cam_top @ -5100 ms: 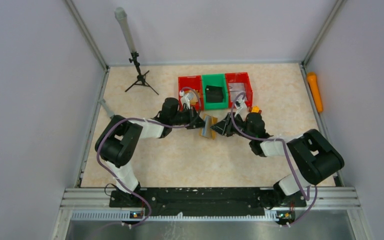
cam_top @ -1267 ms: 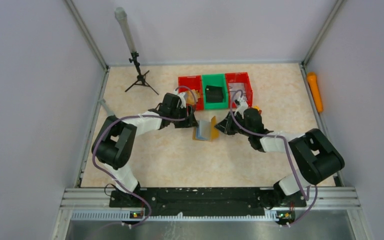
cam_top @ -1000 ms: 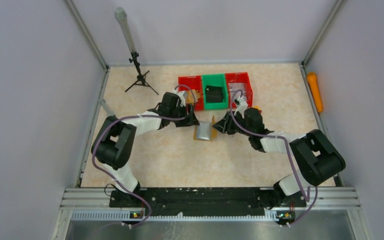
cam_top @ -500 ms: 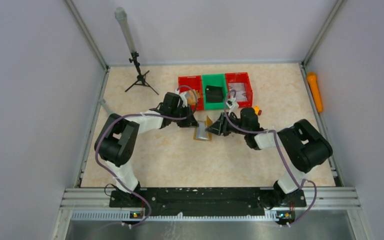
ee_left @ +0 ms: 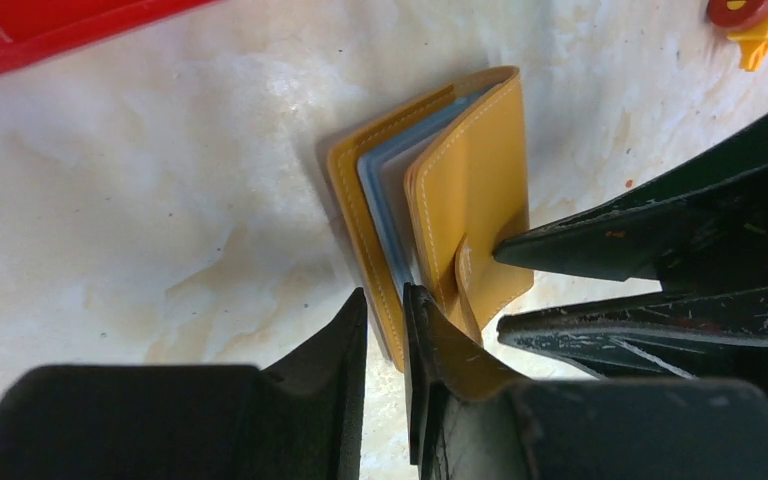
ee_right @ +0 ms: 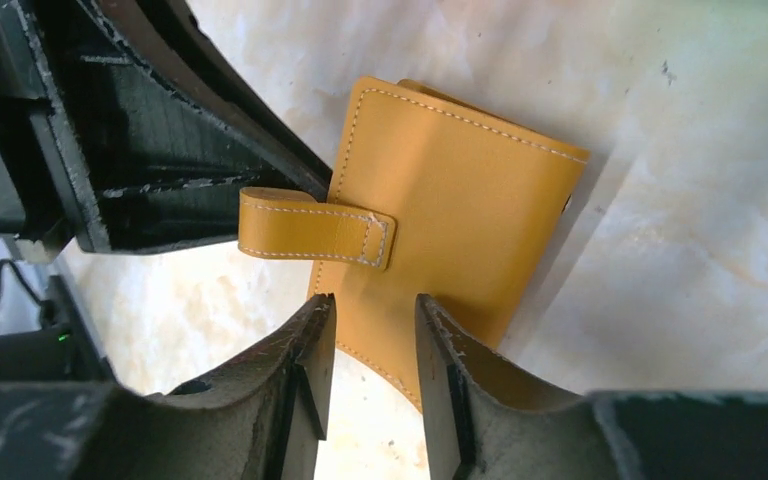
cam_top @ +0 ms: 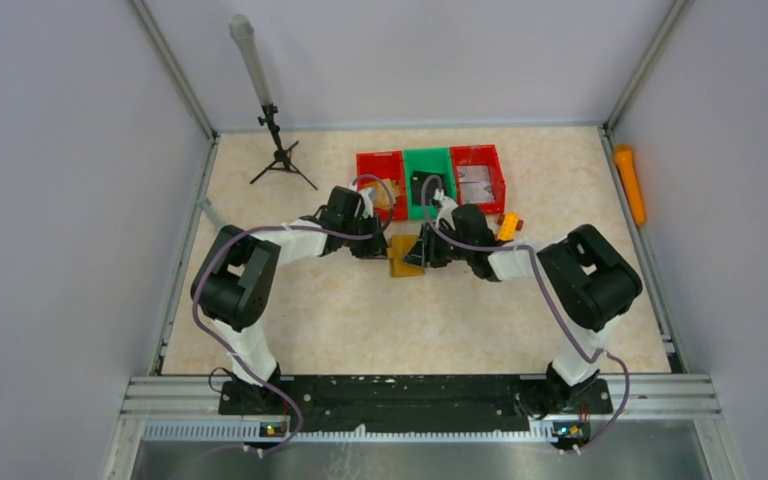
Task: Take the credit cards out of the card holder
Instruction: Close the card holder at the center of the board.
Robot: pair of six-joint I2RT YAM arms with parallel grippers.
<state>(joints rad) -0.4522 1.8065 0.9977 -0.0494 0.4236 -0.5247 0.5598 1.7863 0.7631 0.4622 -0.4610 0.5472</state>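
The card holder (cam_top: 404,256) sits on the surface (cam_top: 360,320), its back cover loose in the opening left gripper (ee_left: 385,335), whose camera alone shows pale inner leaves (ee_left: 388,185). The right gripper (ee_right: 372,330), fingers slightly apart, presses the outer cover. Moments earlier the holder gaped wider.

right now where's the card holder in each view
Top external: card holder on the middle of the table, just in front of the green bin.
Left wrist: card holder at centre, partly open.
Right wrist: card holder at centre, outer cover facing the camera.
Shared landmark: its strap tab, clear in both wrist views, too small from above.
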